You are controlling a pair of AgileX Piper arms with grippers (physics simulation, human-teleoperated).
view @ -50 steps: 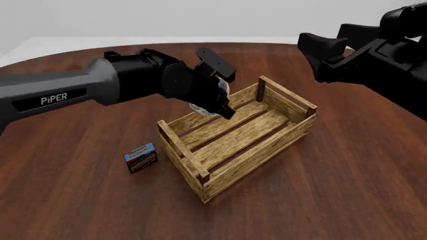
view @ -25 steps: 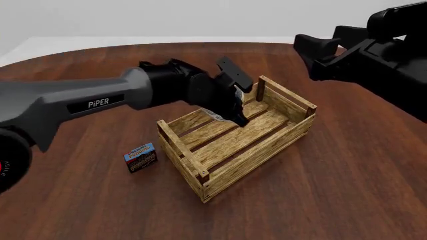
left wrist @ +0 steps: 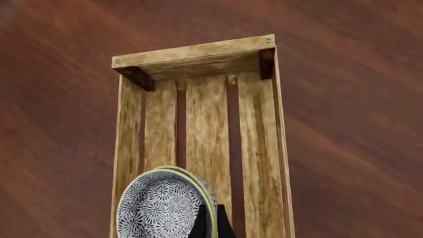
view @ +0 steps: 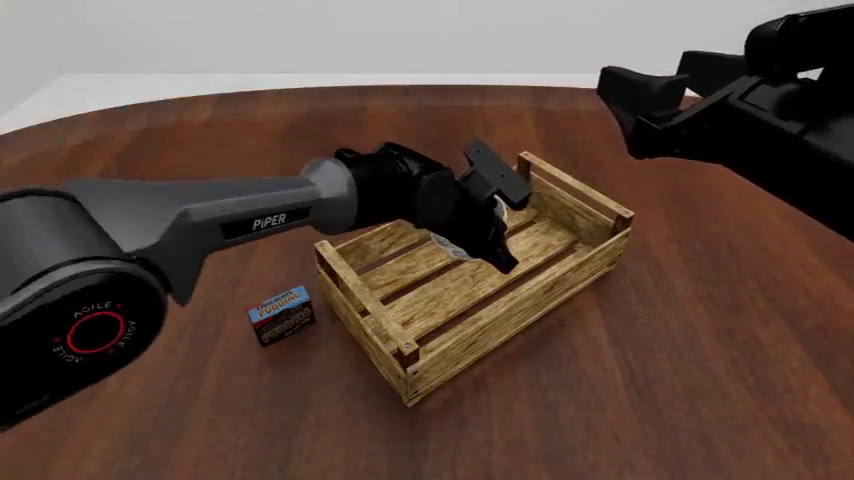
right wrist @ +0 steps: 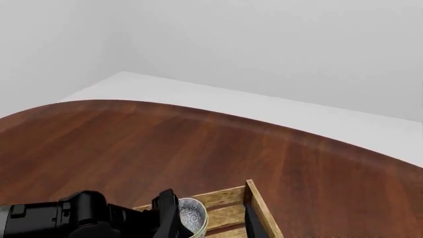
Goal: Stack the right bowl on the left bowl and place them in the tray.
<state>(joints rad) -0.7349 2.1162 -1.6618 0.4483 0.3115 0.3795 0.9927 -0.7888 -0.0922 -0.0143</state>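
Taking the large rectangular crate of light wooden slats with darker corner posts [view: 470,275] as our landmark, we read the front view from left to right. Just to the left of the crate, on the dark wooden table [view: 694,340], lies a small blue-and-red box [view: 282,315]. Next, we see the left gripper [view: 483,222] reaching over the crate's interior, its fingers closed on the rim of the small round white bowls with blue-grey speckled pattern [left wrist: 165,206] (the left wrist view shows doubled rims, so we take the two to be nested, though we cannot separate them). The stack sits tilted above the slatted floor, toward the far half of the crate; we cannot tell whether it touches the slats. The right gripper [view: 638,105] hangs beyond and above the crate's right end, its fingers parted and holding nothing.
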